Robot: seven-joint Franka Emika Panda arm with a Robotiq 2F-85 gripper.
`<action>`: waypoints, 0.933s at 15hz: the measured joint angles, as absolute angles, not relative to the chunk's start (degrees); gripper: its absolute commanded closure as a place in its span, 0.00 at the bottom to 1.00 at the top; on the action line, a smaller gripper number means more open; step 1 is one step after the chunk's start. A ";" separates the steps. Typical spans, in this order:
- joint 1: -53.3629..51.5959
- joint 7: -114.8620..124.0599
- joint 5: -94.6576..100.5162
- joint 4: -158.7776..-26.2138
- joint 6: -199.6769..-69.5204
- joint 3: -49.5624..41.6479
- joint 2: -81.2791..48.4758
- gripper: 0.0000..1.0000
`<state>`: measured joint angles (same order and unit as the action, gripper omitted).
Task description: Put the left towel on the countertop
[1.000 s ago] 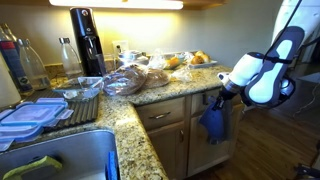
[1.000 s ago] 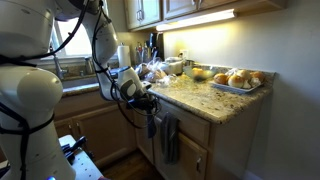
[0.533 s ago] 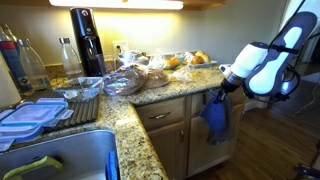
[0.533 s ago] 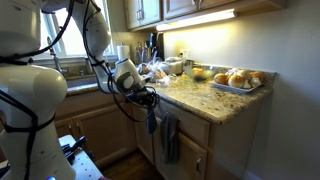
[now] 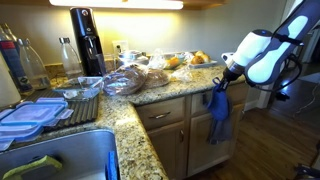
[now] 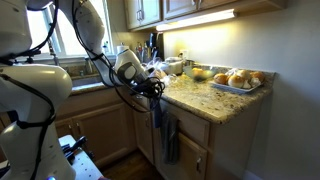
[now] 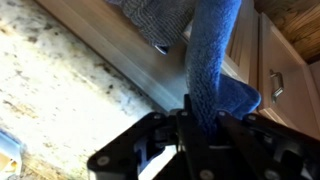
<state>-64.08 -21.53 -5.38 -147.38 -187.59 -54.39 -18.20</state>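
My gripper (image 5: 222,86) is shut on the top of the blue left towel (image 5: 218,114), which hangs down in front of the cabinet at the height of the counter edge. In an exterior view the gripper (image 6: 156,92) holds the towel (image 6: 158,108) beside the grey-blue towel (image 6: 170,138) that hangs on the cabinet front. In the wrist view the blue towel (image 7: 214,60) runs out from between my fingers (image 7: 200,118), with the grey towel (image 7: 160,20) beyond it. The speckled granite countertop (image 5: 150,100) shows in both exterior views (image 6: 205,100) and in the wrist view (image 7: 50,90).
On the counter stand a tray of bread rolls (image 6: 235,80), bagged bread (image 5: 128,80), a black soda maker (image 5: 87,42), bottles (image 5: 20,62) and a dish rack with plastic lids (image 5: 35,112). A sink (image 5: 60,160) lies at the near end. Wooden cabinets (image 5: 175,130) are below.
My gripper has risen with the blue towel, from below the counter edge up to about the level of the countertop rim.
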 measured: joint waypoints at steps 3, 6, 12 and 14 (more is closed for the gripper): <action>-71.04 -22.96 -5.16 -147.02 -187.40 -62.55 -18.21 0.92; -75.18 -25.49 -4.42 -146.39 -187.40 -67.70 -18.24 0.92; -76.67 -30.50 -1.09 -141.78 -184.75 -72.88 -18.29 0.92; -75.81 -31.46 -0.43 -139.10 -182.56 -73.14 -18.29 0.92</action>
<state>-75.81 -31.46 -0.43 -139.10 -182.56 -73.14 -18.29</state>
